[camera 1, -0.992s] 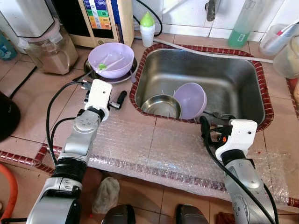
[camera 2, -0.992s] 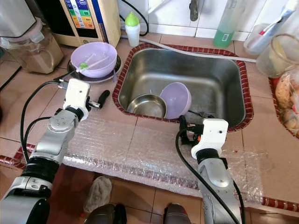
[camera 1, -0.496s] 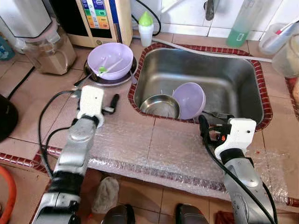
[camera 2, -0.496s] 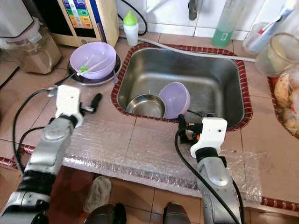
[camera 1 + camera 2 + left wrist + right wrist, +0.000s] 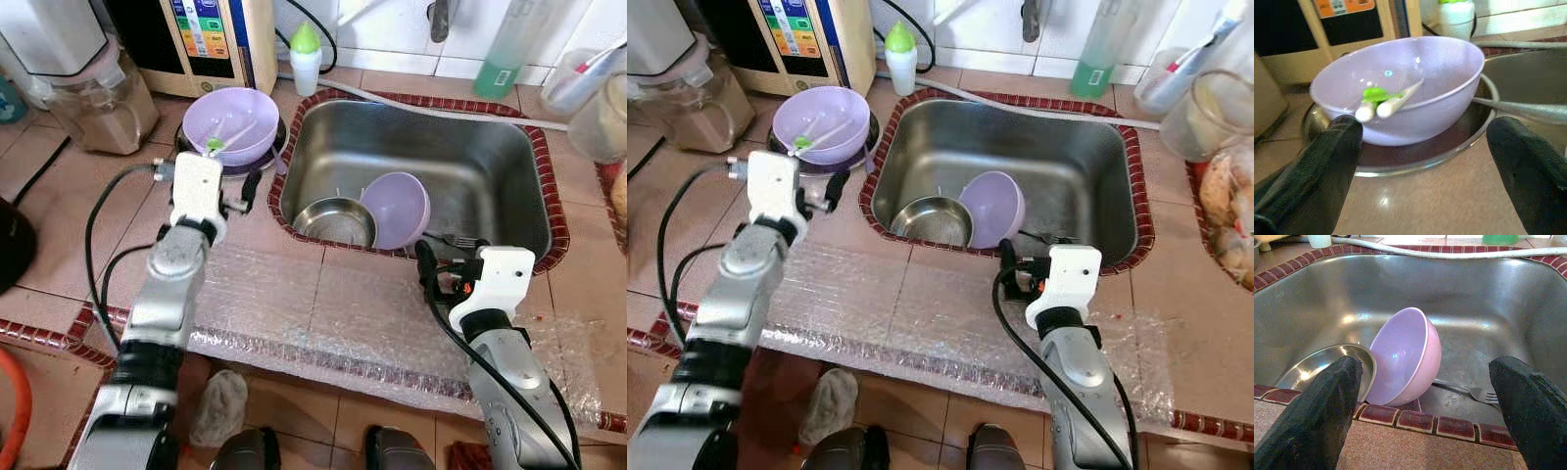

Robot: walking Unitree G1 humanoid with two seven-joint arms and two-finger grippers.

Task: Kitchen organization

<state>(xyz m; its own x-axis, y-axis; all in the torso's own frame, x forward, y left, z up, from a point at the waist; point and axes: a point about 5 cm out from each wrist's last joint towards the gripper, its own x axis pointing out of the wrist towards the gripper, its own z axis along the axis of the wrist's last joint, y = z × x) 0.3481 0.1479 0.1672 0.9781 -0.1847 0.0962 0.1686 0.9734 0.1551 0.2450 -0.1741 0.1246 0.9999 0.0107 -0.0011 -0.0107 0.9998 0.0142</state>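
A lilac bowl (image 5: 232,124) with two white utensils and a green bit in it stands on a metal plate (image 5: 1415,159) left of the sink. My left gripper (image 5: 1425,147) is open just in front of that bowl, low over the counter, apart from it. In the steel sink (image 5: 441,147) a second lilac bowl (image 5: 1405,355) leans on its side against a steel bowl (image 5: 1327,364), with a fork (image 5: 1469,390) beside it. My right gripper (image 5: 1425,396) is open over the sink's near rim, holding nothing.
A water machine (image 5: 211,39), a white bottle with a green cap (image 5: 306,59) and a blender jar (image 5: 98,98) stand at the back left. A green bottle (image 5: 509,49) and plastic containers (image 5: 588,88) stand at the back right. Bubble wrap (image 5: 323,313) covers the counter's front.
My left gripper drew back to the left, then moved forward and now sits a little higher. The right arm has stayed still.
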